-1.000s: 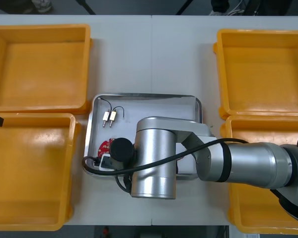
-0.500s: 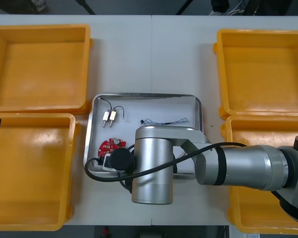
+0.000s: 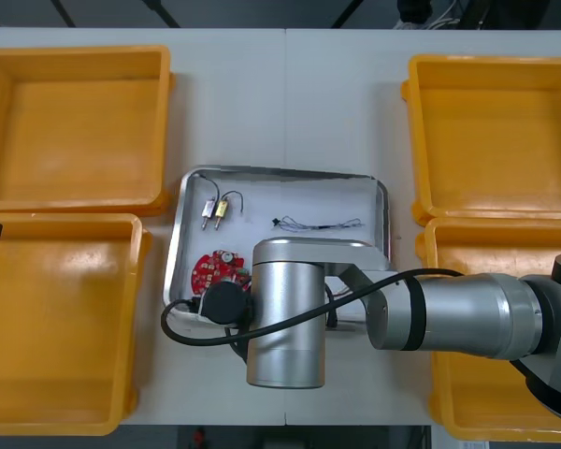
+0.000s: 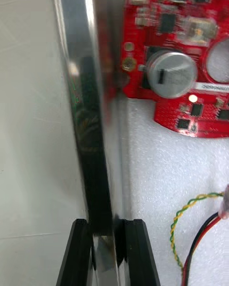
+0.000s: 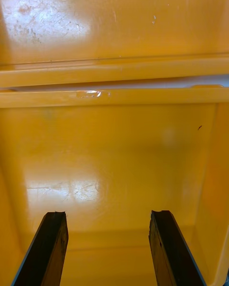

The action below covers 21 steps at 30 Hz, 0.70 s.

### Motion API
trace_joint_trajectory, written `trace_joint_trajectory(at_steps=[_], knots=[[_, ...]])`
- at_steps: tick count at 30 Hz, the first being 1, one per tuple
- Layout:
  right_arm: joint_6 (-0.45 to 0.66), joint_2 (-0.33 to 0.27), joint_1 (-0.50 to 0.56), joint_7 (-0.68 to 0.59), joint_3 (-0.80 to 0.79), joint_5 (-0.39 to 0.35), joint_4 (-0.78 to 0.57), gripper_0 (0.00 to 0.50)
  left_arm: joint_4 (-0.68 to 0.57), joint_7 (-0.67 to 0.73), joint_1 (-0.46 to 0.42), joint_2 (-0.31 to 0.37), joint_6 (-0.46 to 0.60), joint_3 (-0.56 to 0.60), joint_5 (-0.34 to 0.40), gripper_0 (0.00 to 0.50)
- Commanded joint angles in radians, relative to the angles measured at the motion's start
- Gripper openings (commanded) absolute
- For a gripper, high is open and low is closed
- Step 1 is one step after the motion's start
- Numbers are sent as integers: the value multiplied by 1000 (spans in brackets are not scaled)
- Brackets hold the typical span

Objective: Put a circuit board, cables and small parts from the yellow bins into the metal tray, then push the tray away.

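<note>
On the left the two yellow bins (image 3: 75,131) look bare, and the left gripper (image 5: 107,219) hangs idle over the nearer one, its fingers (image 5: 45,248) released and spread with nothing between them. In the middle the metal tray (image 3: 381,201) sits on the worktop (image 3: 280,103) loaded: small metal parts (image 3: 213,213) on black leads, a thin cable (image 3: 318,224) and the red circuit board (image 3: 215,269). The right gripper (image 4: 109,229) is at the tray's rim, fingers clenched on the shiny lip (one inside, one outside), the board just beyond them on the white lining and a twisted cable (image 4: 191,209) beside the inner finger. Loading seems done; this looks like the push step. The next move calls for a straight, level shove away from the robot, rim pinched firmly so the tray does not skew toward the right-hand bins (image 3: 491,131)
</note>
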Motion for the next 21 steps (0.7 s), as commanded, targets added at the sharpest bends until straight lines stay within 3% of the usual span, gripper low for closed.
trace_joint_trajectory(at_steps=[1, 14, 21], knots=[[6, 17, -48, 32, 14, 39, -33, 0, -3, -63, 13, 43, 6, 26, -7, 500], [-5, -20, -122, 53, 14, 128, -15, 0, -3, -63, 13, 43, 6, 26, -7, 500], [-28, -23, -189, 72, 15, 147, 59, 0, -3, -63, 13, 43, 6, 26, -7, 500]])
